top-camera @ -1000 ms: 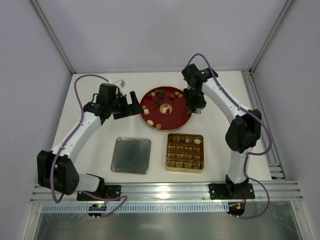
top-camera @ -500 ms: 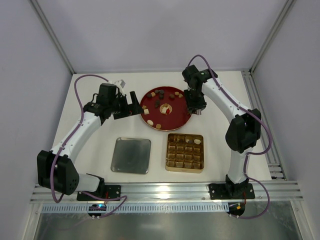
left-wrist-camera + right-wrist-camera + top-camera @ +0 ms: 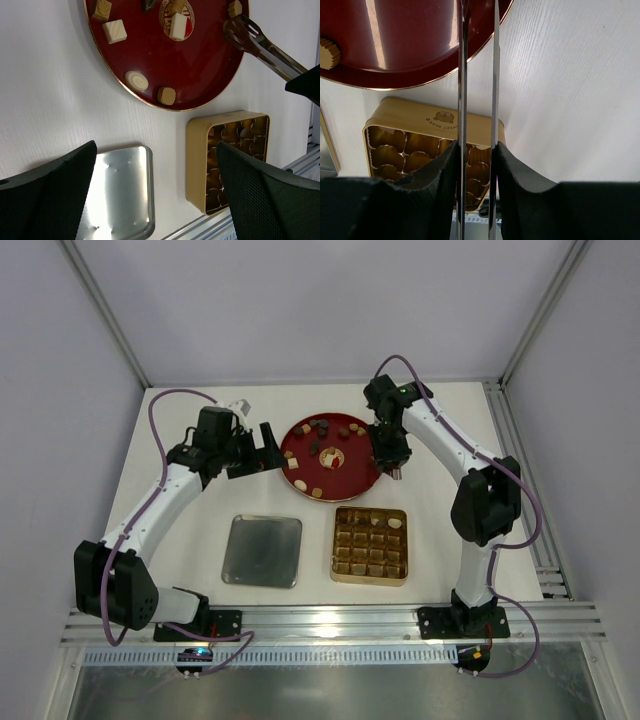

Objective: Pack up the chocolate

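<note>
The chocolate lies as several small tan, dark and cream pieces (image 3: pixel 328 455) on a red plate (image 3: pixel 352 475). In the left wrist view I see a white square (image 3: pixel 115 31), a cream round (image 3: pixel 136 80) and a tan fluted piece (image 3: pixel 166 95). My right gripper (image 3: pixel 390 454) is at the plate's right rim, shut on metal tongs (image 3: pixel 260 42), whose tips hover over the plate near a tan piece (image 3: pixel 234 8). The tongs' two blades (image 3: pixel 462 75) run up between my right gripper (image 3: pixel 477 150). My left gripper (image 3: pixel 260 450) stands open and empty left of the plate.
A gold gridded tin (image 3: pixel 370 511) sits in front of the plate with a cream piece (image 3: pixel 395 523) in its far right cell. Its silver lid (image 3: pixel 262 551) lies to the left of it. White walls and metal rails bound the table.
My right gripper has squeezed the tongs a little narrower and shifted slightly toward the plate's rim. The left arm has not moved.
</note>
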